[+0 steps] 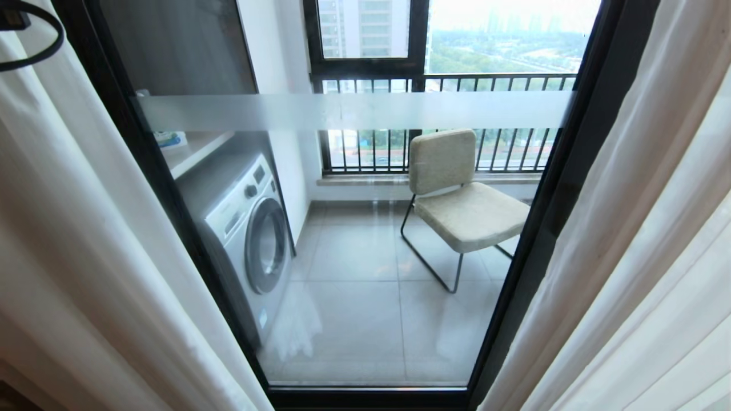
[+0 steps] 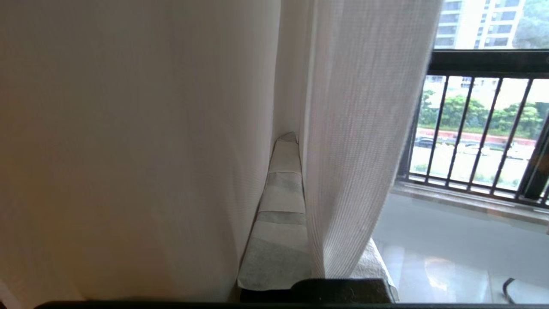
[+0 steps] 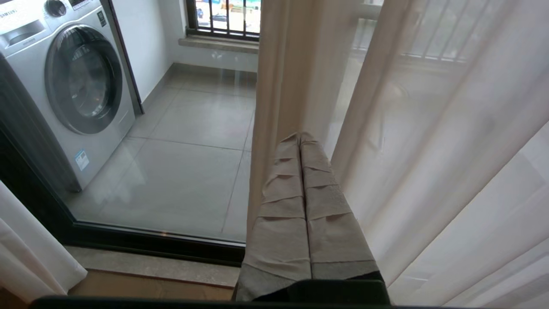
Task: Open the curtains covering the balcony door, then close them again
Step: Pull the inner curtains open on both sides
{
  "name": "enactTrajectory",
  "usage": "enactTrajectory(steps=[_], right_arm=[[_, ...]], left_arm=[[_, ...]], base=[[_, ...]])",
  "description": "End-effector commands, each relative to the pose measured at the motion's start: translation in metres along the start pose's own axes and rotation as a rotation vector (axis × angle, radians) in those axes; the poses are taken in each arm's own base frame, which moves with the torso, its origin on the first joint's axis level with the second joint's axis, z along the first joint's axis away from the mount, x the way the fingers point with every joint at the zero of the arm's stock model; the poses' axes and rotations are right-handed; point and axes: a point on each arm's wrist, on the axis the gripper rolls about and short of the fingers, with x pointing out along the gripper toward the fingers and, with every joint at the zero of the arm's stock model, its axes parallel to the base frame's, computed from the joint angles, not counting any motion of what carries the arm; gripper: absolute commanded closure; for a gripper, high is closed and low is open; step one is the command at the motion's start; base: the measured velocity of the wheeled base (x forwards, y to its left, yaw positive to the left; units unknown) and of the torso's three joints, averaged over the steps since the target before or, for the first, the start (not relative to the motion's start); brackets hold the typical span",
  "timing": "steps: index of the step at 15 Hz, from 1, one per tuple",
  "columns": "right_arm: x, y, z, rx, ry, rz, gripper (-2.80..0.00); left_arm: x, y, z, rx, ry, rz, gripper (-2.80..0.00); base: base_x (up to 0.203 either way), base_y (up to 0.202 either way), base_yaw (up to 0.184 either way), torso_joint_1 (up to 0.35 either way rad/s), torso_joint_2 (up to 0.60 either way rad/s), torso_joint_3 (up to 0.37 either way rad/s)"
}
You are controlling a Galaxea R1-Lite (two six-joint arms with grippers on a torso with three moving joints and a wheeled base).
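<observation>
Take the balcony door [image 1: 365, 240] as your landmark. Nearest to you, your left claw [image 2: 288, 141] sits clenched, its wrapped fingers [image 2: 281, 223] pressed together and wedged in a fold of the curtains [image 1: 85, 240] on the door's left side, thick cream cloth against one face and white sheer against the other. Whether cloth is actually pinched between the fingers you cannot tell. Your right claw [image 3: 301, 139] is clenched too, empty, its tips pointing at the edge of the drape on the door's right side; whether it touches the cloth is not clear.

The curtains hang parted, drawn to either side of the door, so the glass pane and its black frame stand uncovered between them. A frosted band [image 1: 354, 111] crosses the glass high up.

Beyond the glass, a washing machine [image 1: 245, 228] stands against the left wall of the balcony, close behind the door's left frame. A padded chair [image 1: 462, 200] on a thin black frame stands farther in, toward the right. Behind the chair runs the black railing [image 1: 445, 83] of the far window.
</observation>
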Motion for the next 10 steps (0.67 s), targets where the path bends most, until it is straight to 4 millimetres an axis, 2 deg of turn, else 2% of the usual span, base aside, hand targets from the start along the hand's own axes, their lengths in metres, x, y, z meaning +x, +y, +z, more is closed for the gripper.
enactTrajectory(steps=[1,10], right_arm=[[0.0,0.0,-0.0001,-0.001,0.0,0.001,0.0],[0.0,0.0,0.0,-0.001,-0.001,0.001,0.0]], left_arm=[[0.0005,0.0075,0.001,0.005,-0.005,0.029,0.0],[-0.0051,0.0161,0.0005,0.013,0.002,0.055,0.0]], base=[[0.0,0.19,-0.001,0.0,0.0,0.002],[0.0,0.193,0.001,0.003,0.0,0.002]])
